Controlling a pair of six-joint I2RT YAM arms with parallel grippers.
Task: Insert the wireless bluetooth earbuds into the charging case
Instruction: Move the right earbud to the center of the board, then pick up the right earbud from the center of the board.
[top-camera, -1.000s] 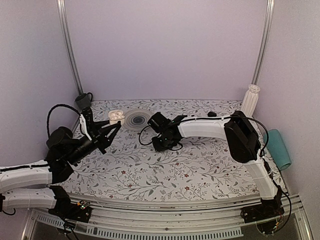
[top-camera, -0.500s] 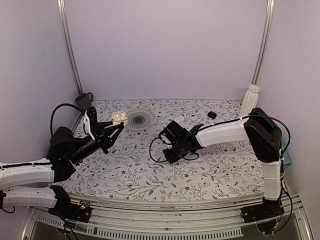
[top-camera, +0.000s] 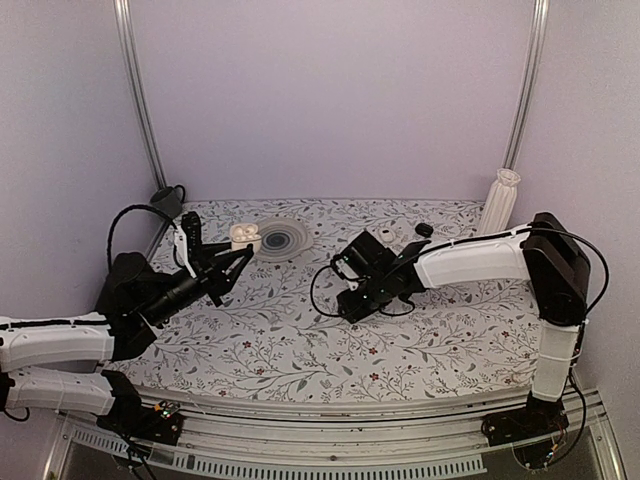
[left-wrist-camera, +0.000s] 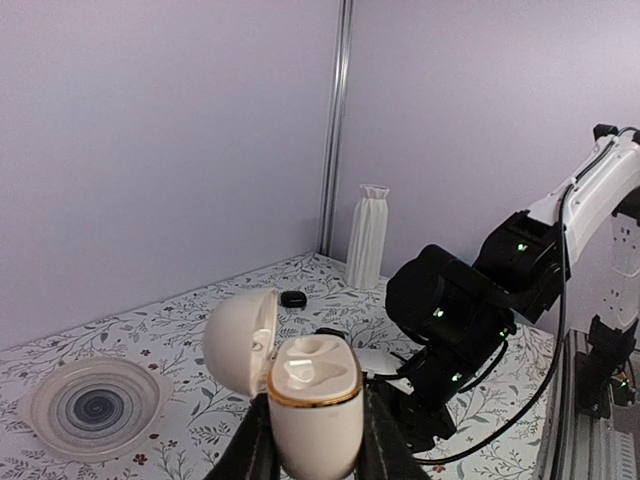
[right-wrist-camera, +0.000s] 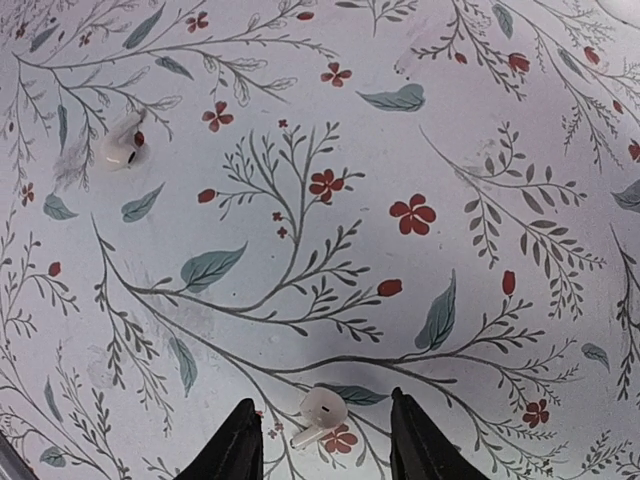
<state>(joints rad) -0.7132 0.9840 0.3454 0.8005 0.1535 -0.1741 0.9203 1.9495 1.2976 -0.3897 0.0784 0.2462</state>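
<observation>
Top view: left hand (top-camera: 238, 250) grips the open charging case (top-camera: 245, 236) above the floral desk (top-camera: 300, 340); right hand (top-camera: 348, 303) hangs low. Left wrist: glossy white case, lid tipped back. Right wrist: spread fingers (right-wrist-camera: 240, 445) flank 1 earbud (right-wrist-camera: 320, 410); a 2nd earbud (right-wrist-camera: 125, 145) lies well apart.

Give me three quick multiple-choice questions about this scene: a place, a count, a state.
1. Where is the charging case? A. in a drawer B. gripped by the left claw C. on a shelf
2. How many earbuds lie on the table in the right wrist view? A. one B. two C. four
3. The case's lid is: A. open B. shut C. missing
Answers: B, the claw pinches the case's sides; B, two white buds lie apart there; A, the lid is tipped back, inside showing.
</observation>
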